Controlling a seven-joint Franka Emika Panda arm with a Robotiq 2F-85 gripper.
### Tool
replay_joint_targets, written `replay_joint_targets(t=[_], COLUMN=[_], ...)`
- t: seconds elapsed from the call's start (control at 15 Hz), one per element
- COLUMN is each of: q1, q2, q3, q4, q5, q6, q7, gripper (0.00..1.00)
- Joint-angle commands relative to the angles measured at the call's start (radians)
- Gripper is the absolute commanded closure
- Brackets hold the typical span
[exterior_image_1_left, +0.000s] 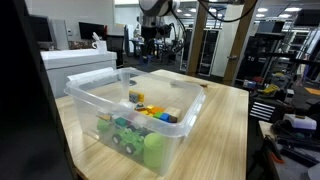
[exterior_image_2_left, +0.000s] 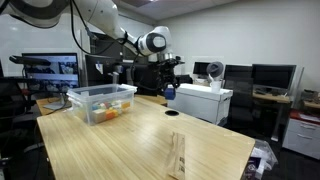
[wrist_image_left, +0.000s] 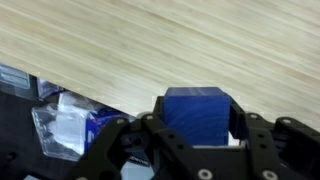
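My gripper (wrist_image_left: 196, 112) is shut on a blue block (wrist_image_left: 195, 118), with the fingers pressing its left and right sides in the wrist view. The block hangs above the far edge of the light wooden table (wrist_image_left: 180, 40). In an exterior view the gripper (exterior_image_2_left: 170, 86) holds the blue block (exterior_image_2_left: 170, 93) near the table's back edge, to the right of a clear plastic bin (exterior_image_2_left: 100, 103). Seen from the opposite side, the gripper (exterior_image_1_left: 150, 40) is small and dark, far behind the bin (exterior_image_1_left: 95, 97), and the block shows there only as a faint blue patch.
The bin holds several toys, among them green ones (exterior_image_1_left: 128, 133) and yellow and orange blocks (exterior_image_1_left: 158, 113). A small wooden piece (exterior_image_2_left: 177, 155) stands near the table's front. A white box (exterior_image_2_left: 205, 100) sits beyond the table. Plastic bags (wrist_image_left: 62, 122) lie below the table edge.
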Motion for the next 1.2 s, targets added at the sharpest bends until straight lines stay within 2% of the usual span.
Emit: replay_joint_targets(t=[0.0,0.33,0.47,0.6,0.67,0.8,0.93,1.13], q1=[0.026,0.070,0.093,0.126,0.146,0.165,0.160,0.125], q2=[-0.172,-0.414,-0.510,-0.559,-0.566,-0.532,-0.479,-0.400], q3=[0.088,0.197,0.205,0.193,0.179,0.147,0.104,0.007], q4=[-0.158,-0.385,-0.491,-0.541,-0.547,-0.522,-0.489,-0.473], q5=[0.097,0.271,0.337,0.369,0.366,0.330,0.292,0.179], q6=[0.026,-0.055,-0.122,-0.226,-0.258,-0.265,-0.236,-0.119], q7=[-0.082,-0.241,-0.318,-0.389,-0.396,-0.370,-0.331,-0.288], gripper=[0.67,0.67,0.67,0.16,0.15,0.02,0.00,0.00])
